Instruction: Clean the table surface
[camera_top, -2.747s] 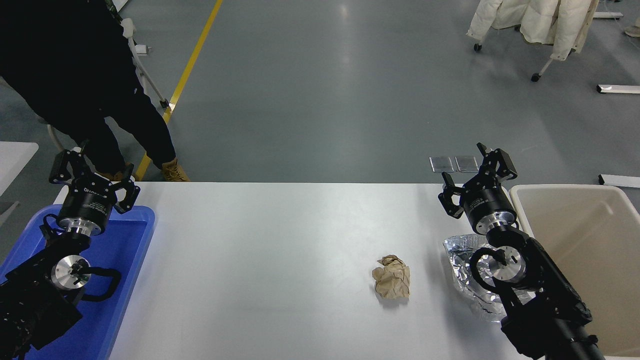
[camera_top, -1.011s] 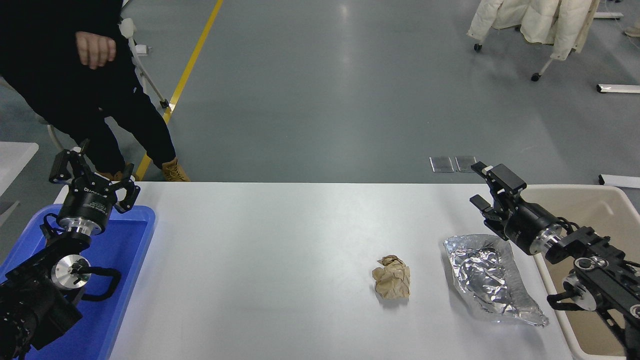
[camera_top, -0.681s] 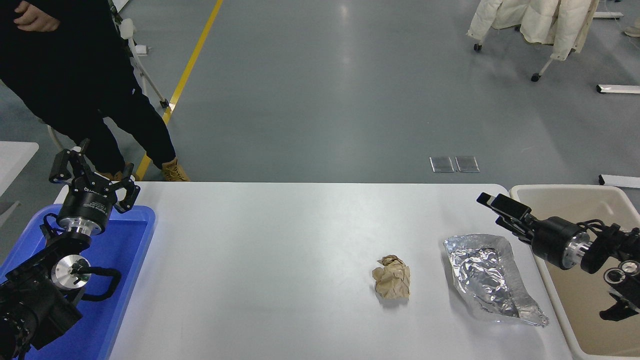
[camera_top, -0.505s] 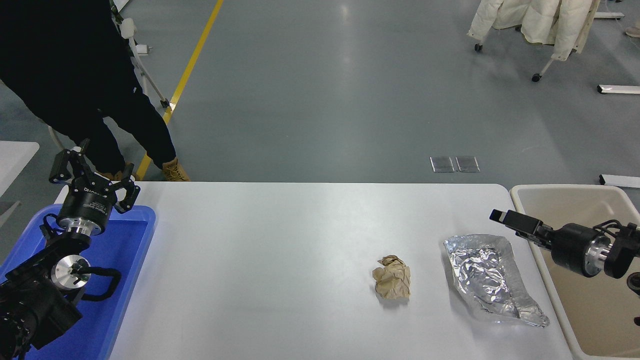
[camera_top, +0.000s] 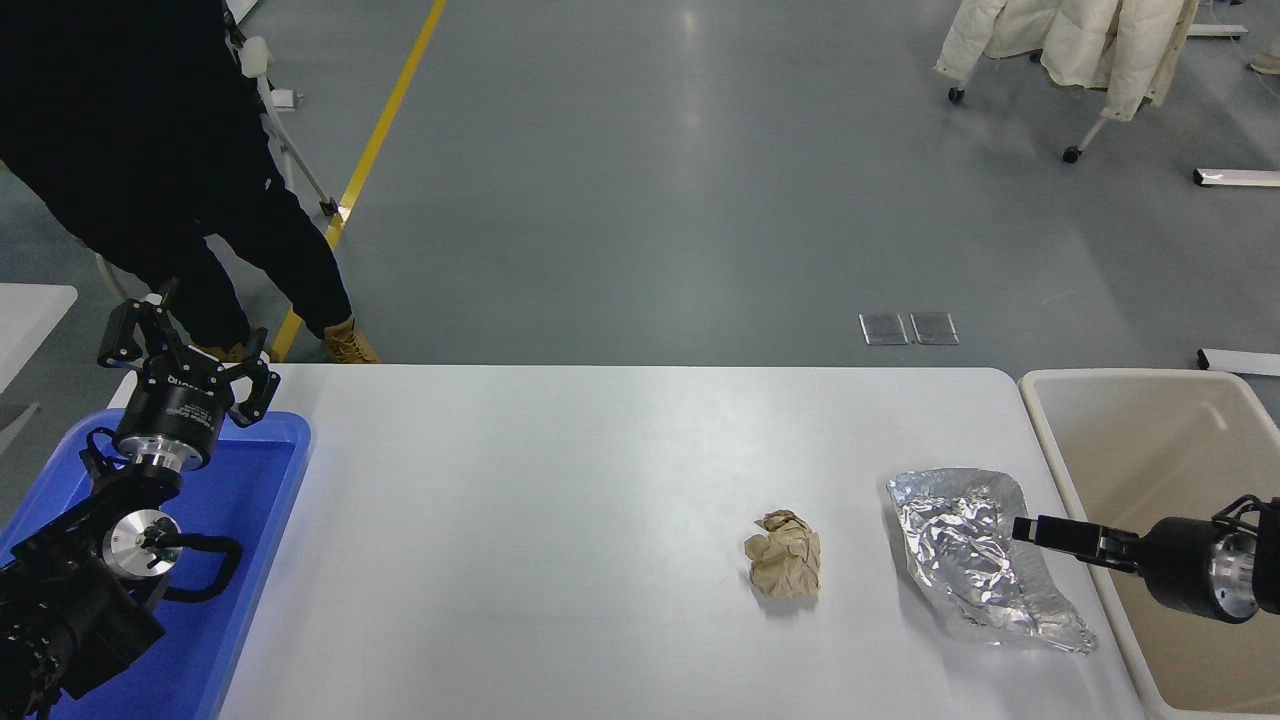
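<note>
Across the middle of the view lies the table surface (camera_top: 560, 520), a broad white top running from 9 o'clock to 3 o'clock. It is not clean yet: a crumpled brown paper ball (camera_top: 784, 567) sits toward 4 o'clock, and just to its right, apart from it, a crinkled sheet of foil (camera_top: 975, 560) lies flat near the right edge. Judging by that, both pieces are left to clear, so the job looks barely begun.

The right gripper (camera_top: 1040, 529) comes in from the 3 o'clock edge, low and slanting down with its tip over the foil's right side. It is seen edge-on, so I cannot tell whether its jaws are parted or closed, nor whether it touches the foil.

Beyond the surface's right edge stands a beige bin (camera_top: 1046, 415); the part in view holds nothing. At 8 o'clock a blue tray (camera_top: 280, 470) overlaps the left end; nothing shows in it, though the arm hides much. The left gripper (camera_top: 186, 362) is parked above it, jaws spread and holding nothing. A person in dark clothes (camera_top: 150, 150) stands at 10 o'clock.
</note>
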